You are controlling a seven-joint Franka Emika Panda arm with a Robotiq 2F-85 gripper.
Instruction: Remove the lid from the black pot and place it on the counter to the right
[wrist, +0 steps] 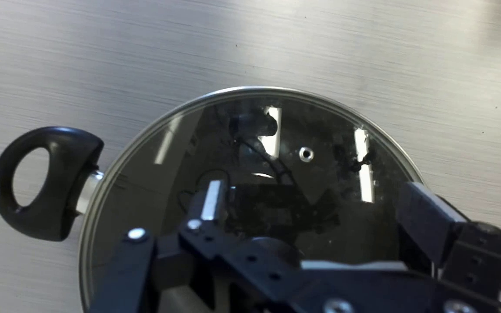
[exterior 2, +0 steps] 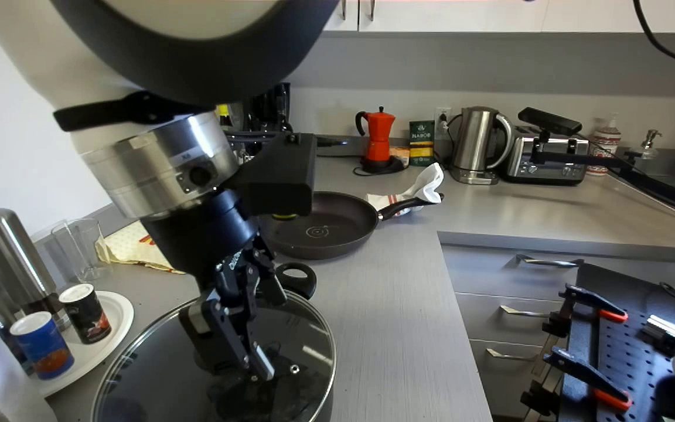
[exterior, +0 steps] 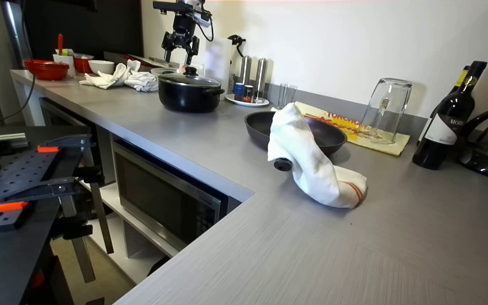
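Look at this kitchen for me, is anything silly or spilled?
Yes, the white towel with red stripes looks odd. In both exterior views it's bunched up at the handle of the frying pan, one end sticking up instead of lying flat. The lid looks level on the black pot, and I see no spill.

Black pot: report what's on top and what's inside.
On the black pot sits a glass lid with a dark knob. Whether anything lies inside cannot be told through the reflective lid.
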